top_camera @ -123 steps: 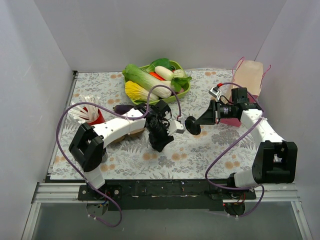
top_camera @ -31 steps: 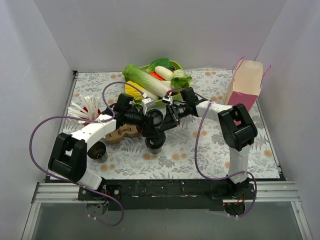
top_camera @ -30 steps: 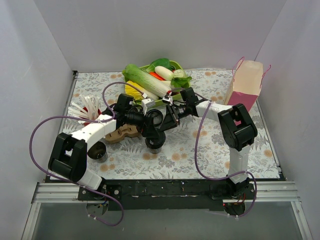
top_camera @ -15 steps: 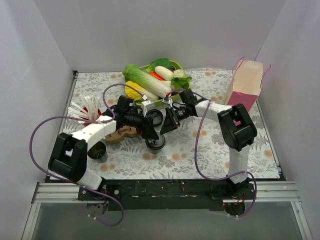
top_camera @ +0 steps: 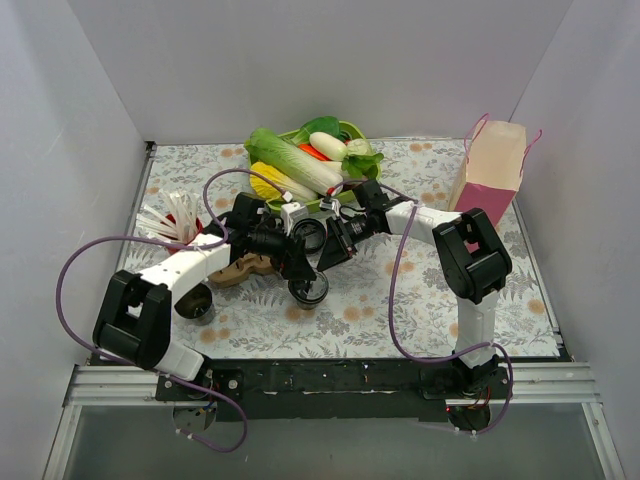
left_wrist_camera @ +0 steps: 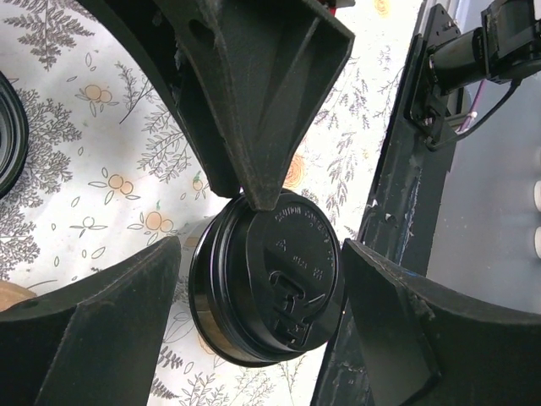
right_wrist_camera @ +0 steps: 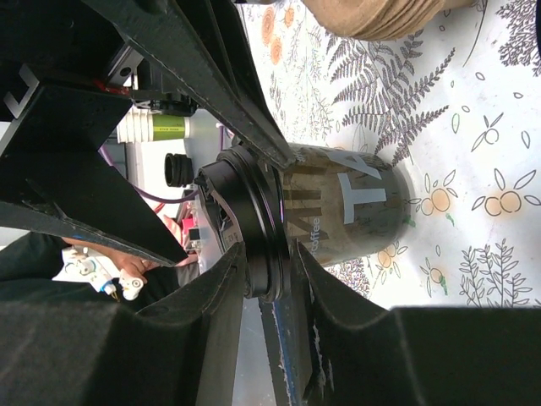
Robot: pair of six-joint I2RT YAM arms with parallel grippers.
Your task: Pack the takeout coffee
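Observation:
The takeout coffee cup (top_camera: 309, 290) stands on the floral mat near the middle, dark with a black lid. In the left wrist view the lidded cup (left_wrist_camera: 266, 292) sits between my left gripper's (left_wrist_camera: 262, 338) spread fingers, with a thin gap on the left side. My left gripper (top_camera: 303, 274) is open around it. My right gripper (top_camera: 323, 260) reaches in from the right. In the right wrist view my right gripper (right_wrist_camera: 266, 271) is partly open on the lid's rim (right_wrist_camera: 254, 220), above the cup's printed body (right_wrist_camera: 347, 203).
A brown cardboard carrier (top_camera: 245, 268) lies just left of the cup. A second dark cup (top_camera: 196, 304) stands front left. A red cup of white straws (top_camera: 180, 225) is at the left. A green basket of vegetables (top_camera: 362, 182) is behind, a pink bag (top_camera: 490, 165) at the right.
Four seconds ago my right gripper held the lid apart, to the right of the cup; now the lid sits on the cup. Over the last second both grippers and cup barely shifted.

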